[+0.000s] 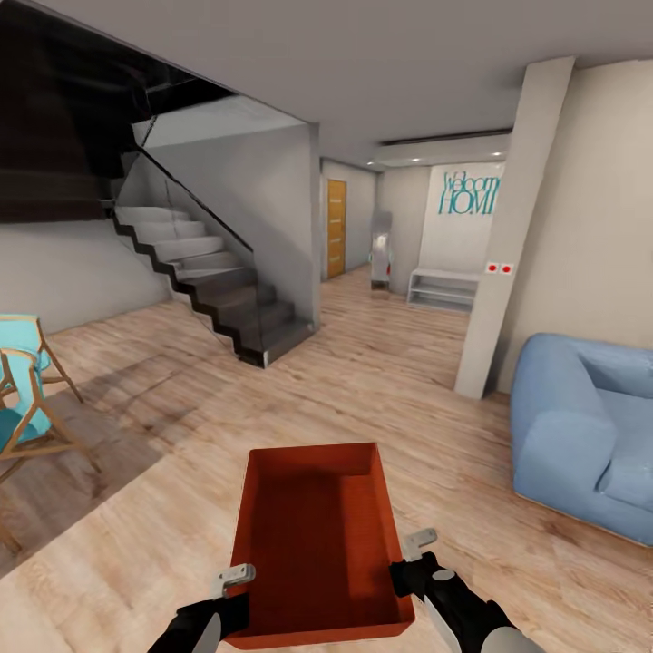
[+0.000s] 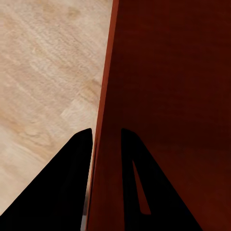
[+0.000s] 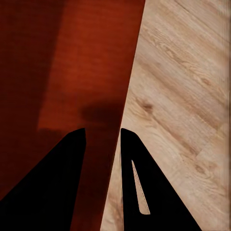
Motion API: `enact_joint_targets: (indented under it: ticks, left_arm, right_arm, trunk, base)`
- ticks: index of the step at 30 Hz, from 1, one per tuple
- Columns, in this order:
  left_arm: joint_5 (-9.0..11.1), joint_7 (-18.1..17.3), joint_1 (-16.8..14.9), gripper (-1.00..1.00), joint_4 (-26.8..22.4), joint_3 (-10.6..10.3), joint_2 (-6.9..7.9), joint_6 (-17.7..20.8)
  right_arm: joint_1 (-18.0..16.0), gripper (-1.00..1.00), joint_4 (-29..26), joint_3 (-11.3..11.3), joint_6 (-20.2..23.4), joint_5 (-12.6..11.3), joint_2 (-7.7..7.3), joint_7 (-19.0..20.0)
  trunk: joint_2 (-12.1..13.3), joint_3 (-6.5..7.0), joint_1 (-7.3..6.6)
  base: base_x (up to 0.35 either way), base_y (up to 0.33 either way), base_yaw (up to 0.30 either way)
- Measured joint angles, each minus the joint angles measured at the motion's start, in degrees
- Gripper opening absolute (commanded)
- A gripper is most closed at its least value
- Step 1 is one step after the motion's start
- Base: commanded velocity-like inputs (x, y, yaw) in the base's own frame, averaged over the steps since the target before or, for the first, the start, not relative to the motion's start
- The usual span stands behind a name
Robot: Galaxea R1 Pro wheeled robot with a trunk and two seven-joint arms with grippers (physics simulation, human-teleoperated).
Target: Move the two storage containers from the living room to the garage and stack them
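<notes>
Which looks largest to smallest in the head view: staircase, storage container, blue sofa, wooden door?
1. Staircase.
2. Storage container and blue sofa: they look about alike. The container is near the camera and the sofa is cut off by the frame, so I leave them unranked.
3. Wooden door, far down the hall.

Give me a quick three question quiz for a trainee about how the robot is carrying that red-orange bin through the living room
1. True or false: the storage container rests on the wood-plank floor.
2. Which piece of furniture stands at the robot's right? A) blue sofa B) wooden chair with teal fabric C) staircase
3. Fill in: the left gripper and right gripper each clamp a ____ wall of the container.

Key: 1. False, it is held up between both grippers. 2. A. 3. Side.
</notes>
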Motion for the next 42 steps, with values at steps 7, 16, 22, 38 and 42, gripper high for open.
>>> enact_joint_targets:
  ticks: [7, 16, 22, 38, 42]
  left_arm:
    - [0.0, 0.0, 0.0, -1.0, 0.0, 0.0, -0.01, 0.0]
    - [0.0, 0.0, 0.0, -1.0, 0.0, 0.0, -0.01, 0.0]
    - [0.0, 0.0, 0.0, -1.0, 0.0, 0.0, -0.01, 0.0]
    - [0.0, 0.0, 0.0, -1.0, 0.0, 0.0, -0.01, 0.0]
    - [0.0, 0.0, 0.0, -1.0, 0.0, 0.0, -0.01, 0.0]
  right_arm:
    - [0.0, -1.0, 0.0, 0.1, 0.0, 0.0, -0.01, 0.0]
    - [0.0, -1.0, 0.0, 0.0, 0.0, 0.0, -0.01, 0.0]
    - [0.0, -1.0, 0.0, 0.0, 0.0, 0.0, -0.01, 0.0]
    - [0.0, -1.0, 0.0, 0.0, 0.0, 0.0, -0.03, 0.0]
    - [0.0, -1.0, 0.0, 0.0, 0.0, 0.0, -0.02, 0.0]
  trunk:
    - [0.0, 0.0, 0.0]
    - [0.0, 0.0, 0.0]
    - [0.0, 0.0, 0.0]
    - [0.0, 0.0, 0.0]
    - [0.0, 0.0, 0.0]
  base:
    - [0.325, 0.0, -0.031]
    - [0.325, 0.0, -0.116]
    - [0.325, 0.0, -0.032]
    - [0.325, 0.0, -0.022]
    - [0.325, 0.0, -0.23]
